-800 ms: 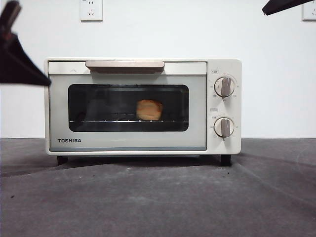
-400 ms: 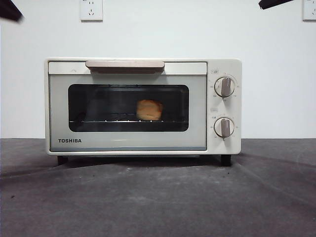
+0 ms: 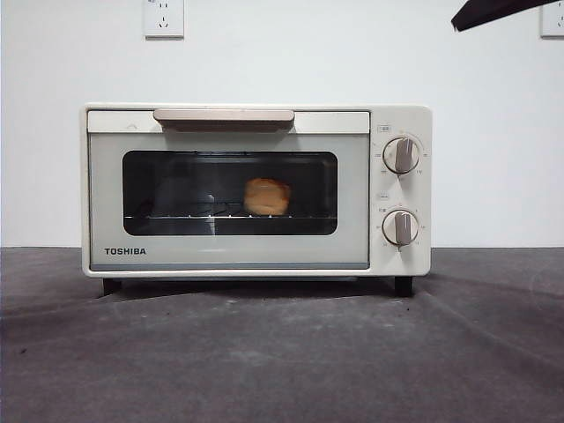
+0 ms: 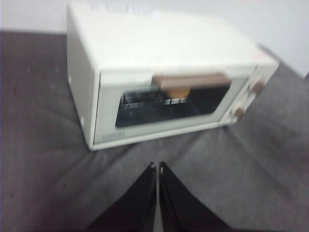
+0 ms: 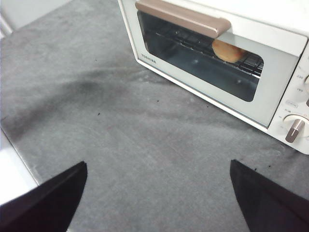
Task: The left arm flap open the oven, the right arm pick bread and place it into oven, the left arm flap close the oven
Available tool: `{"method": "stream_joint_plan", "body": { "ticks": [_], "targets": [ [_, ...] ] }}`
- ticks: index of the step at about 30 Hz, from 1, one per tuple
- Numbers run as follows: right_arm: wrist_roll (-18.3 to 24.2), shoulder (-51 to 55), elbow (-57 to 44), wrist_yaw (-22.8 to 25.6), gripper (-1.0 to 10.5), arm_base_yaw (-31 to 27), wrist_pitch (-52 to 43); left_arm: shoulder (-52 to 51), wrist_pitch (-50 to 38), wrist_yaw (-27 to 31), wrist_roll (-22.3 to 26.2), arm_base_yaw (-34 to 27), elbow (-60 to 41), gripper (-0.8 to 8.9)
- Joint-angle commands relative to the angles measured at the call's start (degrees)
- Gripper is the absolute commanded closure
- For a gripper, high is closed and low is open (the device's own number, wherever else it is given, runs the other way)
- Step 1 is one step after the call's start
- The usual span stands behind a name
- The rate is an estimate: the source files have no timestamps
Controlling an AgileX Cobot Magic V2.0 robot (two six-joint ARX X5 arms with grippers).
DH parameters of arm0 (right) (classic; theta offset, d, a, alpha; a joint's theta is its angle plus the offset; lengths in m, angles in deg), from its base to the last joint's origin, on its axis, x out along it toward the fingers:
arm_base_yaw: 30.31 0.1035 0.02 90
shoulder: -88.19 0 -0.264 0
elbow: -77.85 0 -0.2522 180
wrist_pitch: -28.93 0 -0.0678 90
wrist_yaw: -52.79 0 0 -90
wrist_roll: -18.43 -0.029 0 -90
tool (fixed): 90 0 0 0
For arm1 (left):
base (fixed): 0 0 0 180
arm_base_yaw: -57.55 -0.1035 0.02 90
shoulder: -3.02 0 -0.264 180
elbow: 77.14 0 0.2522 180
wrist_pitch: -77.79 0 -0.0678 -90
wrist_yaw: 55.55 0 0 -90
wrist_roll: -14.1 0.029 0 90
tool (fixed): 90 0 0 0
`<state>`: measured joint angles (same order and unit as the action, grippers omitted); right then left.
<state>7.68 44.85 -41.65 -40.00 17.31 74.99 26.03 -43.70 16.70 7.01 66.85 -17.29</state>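
Observation:
The cream-white Toshiba oven [image 3: 256, 189] stands on the grey table with its door shut. Through the dark glass the golden bread [image 3: 266, 196] rests on the wire rack. In the left wrist view the oven [image 4: 164, 77] lies ahead, and my left gripper [image 4: 157, 166] is shut, empty, well back from the door over the cloth. My right gripper [image 5: 157, 166] is open wide with nothing between its jaws, hovering above the table in front of the oven [image 5: 251, 63]; the bread [image 5: 228, 50] shows behind the handle. A dark arm tip [image 3: 493, 11] shows at the top right of the front view.
Grey cloth [image 3: 282, 352] covers the table in front of the oven. A white wall with two power sockets [image 3: 163, 16] stands behind. The table's pale edge [image 5: 14, 164] shows in the right wrist view.
The dark arm at the left side of the front view has lifted up and out of that view. The arm tip at the top right shifted slightly. Oven and bread have not moved.

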Motion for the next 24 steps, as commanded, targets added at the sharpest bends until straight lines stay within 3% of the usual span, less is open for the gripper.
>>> {"method": "stream_joint_plan", "body": {
  "ticks": [1,12,14,19,24],
  "targets": [
    [-0.15,-1.07,0.83,0.22,4.8,0.59,-0.61,0.09,0.66,0.24,1.95,0.15,0.50,7.98],
    [-0.15,-1.90,0.83,0.26,4.8,0.59,-0.98,0.11,-1.01,0.24,1.95,0.15,0.50,7.98],
    [-0.13,-1.90,0.83,0.26,5.6,0.59,-1.01,0.11,-1.01,0.24,1.95,0.15,0.50,7.98],
    [-0.13,-1.90,0.83,0.59,9.4,0.59,-1.01,0.11,-1.01,0.22,1.95,0.15,0.50,7.98],
    [-0.63,-1.90,0.83,3.08,9.4,0.59,-0.96,0.11,-0.98,0.22,1.92,0.15,0.50,7.98]
  ]
}}
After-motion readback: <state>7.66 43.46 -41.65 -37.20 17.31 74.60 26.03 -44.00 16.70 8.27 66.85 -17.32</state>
